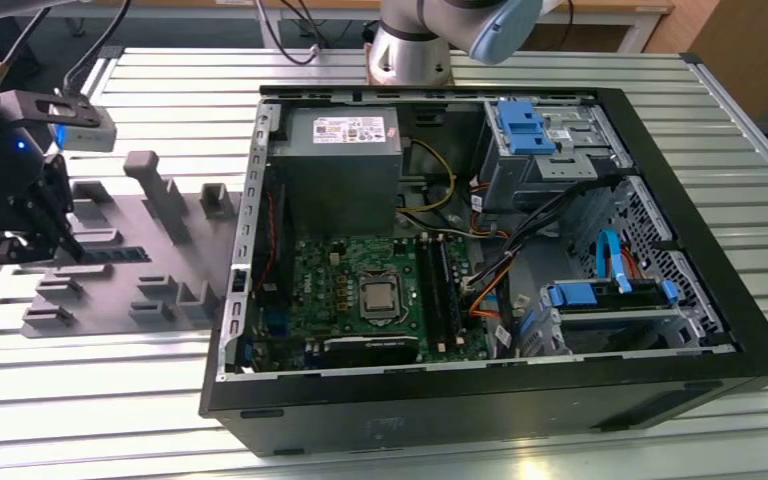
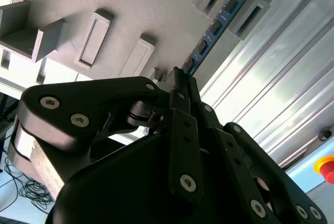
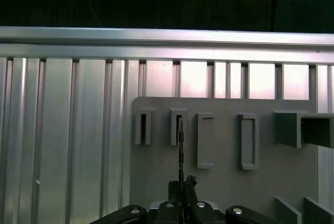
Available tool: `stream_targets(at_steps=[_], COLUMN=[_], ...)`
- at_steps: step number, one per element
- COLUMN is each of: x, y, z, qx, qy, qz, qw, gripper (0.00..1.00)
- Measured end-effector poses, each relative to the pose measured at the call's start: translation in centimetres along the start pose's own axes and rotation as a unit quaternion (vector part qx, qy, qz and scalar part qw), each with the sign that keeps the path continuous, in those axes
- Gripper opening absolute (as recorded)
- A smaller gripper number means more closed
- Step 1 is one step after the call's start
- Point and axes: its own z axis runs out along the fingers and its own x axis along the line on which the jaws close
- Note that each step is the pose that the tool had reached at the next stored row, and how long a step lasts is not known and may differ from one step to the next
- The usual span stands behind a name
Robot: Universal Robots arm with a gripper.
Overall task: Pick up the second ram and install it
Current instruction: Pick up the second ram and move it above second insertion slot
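Dark-blue second ram [image 2: 214, 28] is held above the holder tray [image 2: 130, 4], gripper [image 2: 178, 77] clamping its end; pick-up step is proceeding; installing it is likely calling for a move to the motherboard.

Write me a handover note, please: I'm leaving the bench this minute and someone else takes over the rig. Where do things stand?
The claw looks shut on the near end of the second ram, over the grey holder tray at the exterior view's left.
The ram stands on edge, with its far end in the air above the tray. It is lifted clear.
Done: the grasp appears made.
Left: the ram has to be carried over and seated on the motherboard inside the open computer case.
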Motion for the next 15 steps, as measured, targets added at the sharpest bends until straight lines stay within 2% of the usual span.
stream_targets(at_steps=[15], x=[0.0], y=[0.03], z=[-1.25], qx=[0.0], qy=[0.0], qz=[0.0], qw=[1.0], gripper=[0.14])
